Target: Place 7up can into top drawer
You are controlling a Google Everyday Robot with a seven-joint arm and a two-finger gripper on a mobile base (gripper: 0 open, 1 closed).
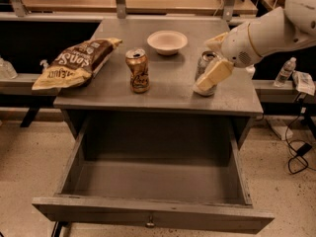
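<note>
Speckled floor surrounds a grey cabinet whose tabletop point(170, 90) carries four things. A brown chip bag point(74, 63) lies at the left edge, and an orange-gold can point(138, 71) stands near the middle. A white bowl point(167, 41) sits behind it. The 7up can point(202, 63) stands upright on the right side. The gripper point(206, 66) reaches in from the right and is open. One cream finger is behind the 7up can and the other in front of it, overlapping its lower side. Below, the top drawer point(148, 214) is pulled fully out.
</note>
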